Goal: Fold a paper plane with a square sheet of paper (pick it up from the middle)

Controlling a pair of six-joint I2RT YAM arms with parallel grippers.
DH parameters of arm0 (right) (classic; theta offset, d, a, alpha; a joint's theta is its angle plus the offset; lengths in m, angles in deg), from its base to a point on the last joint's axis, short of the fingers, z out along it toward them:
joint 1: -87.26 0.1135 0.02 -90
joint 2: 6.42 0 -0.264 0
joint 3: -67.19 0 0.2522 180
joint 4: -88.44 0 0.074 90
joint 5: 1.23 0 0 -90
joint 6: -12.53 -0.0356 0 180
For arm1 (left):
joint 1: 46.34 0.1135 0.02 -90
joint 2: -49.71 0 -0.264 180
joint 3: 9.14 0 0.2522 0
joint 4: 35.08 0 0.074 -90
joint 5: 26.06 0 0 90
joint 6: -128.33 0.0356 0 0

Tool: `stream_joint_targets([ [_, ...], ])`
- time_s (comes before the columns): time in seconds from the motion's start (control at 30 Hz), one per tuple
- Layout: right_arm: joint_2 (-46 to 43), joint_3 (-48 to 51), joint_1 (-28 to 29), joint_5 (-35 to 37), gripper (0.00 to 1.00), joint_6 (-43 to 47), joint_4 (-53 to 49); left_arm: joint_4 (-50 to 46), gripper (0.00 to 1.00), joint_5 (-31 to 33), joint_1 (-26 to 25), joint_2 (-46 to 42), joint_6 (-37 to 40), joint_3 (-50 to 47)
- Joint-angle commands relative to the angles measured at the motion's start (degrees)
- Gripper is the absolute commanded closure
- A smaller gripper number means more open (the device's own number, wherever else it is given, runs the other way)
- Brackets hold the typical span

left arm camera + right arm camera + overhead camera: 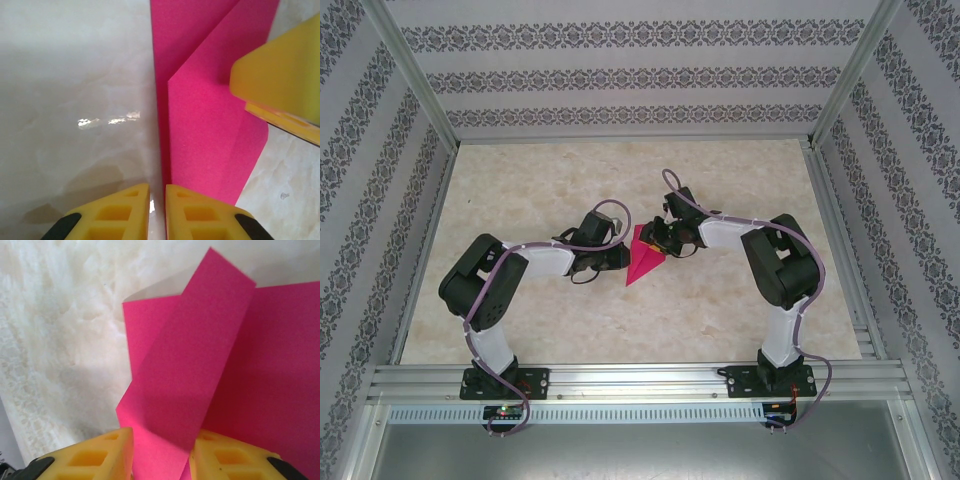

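Two arms are working a wing fold on the half-made paper plane [645,260], which is lying mid-tabletop [520,190] between them, tip toward the near edge. Left end effector [157,200] is sitting almost clenched at the paper's long edge; pinching or only pressing, cannot tell. Right end effector [161,445] is standing released, astride a raised flap. Next move, my guess: clamp that flap, lay it over, crease. Both arms are reaching inward, elbows bent, wrists low.
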Motion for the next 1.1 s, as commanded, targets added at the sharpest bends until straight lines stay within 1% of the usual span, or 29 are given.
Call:
stream_joint_targets([
  [0.0,0.6,0.3,0.9,-2.6,0.67,0.8,3.3,-1.3,0.83,-0.1,1.2,0.7,-0.4,1.5],
  [0.17,0.1,2.6,1.4,-3.4,0.7,0.9,6.2,-2.0,0.83,-0.3,2.0,0.0,-0.5,1.2],
  [0.27,0.6,3.1,1.7,-2.9,0.77,1.5,6.3,-2.4,0.83,-1.1,2.6,-0.9,-0.8,1.0],
  [0.33,0.9,3.3,1.7,-2.6,0.85,1.8,6.5,-3.1,0.8,-1.9,3.4,-2.0,-1.0,0.9],
  [0.4,0.1,3.8,1.7,-2.1,0.92,1.9,7.5,-3.8,0.76,-2.5,4.4,-3.6,-1.2,0.7],
  [0.47,-1.9,4.8,1.5,-2.4,0.94,2.3,10.0,-4.7,0.71,-3.7,6.0,-5.4,-1.7,0.4],
  [0.6,-7.2,6.7,0.4,-6.8,0.94,3.6,16.7,-4.8,0.52,-6.7,9.8,-10.0,-3.5,-1.2],
  [0.7,-10.4,7.9,-0.7,-11.4,0.94,4.2,21.2,-4.1,0.36,-9.2,11.5,-13.8,-3.3,-2.0],
  [0.9,-13.5,10.0,-2.2,-21.3,0.94,0.0,34.6,3.9,0.01,-16.0,13.0,-21.2,-5.9,-5.2],
  [0.97,-14.1,9.9,-2.5,-22.9,0.94,-2.0,38.0,6.7,0.0,-17.7,13.0,-22.7,-7.4,-6.3],
  [1.07,-14.3,9.4,-2.9,-24.4,0.93,-5.4,42.5,13.6,0.0,-22.0,13.0,-23.4,-11.7,-8.5],
])
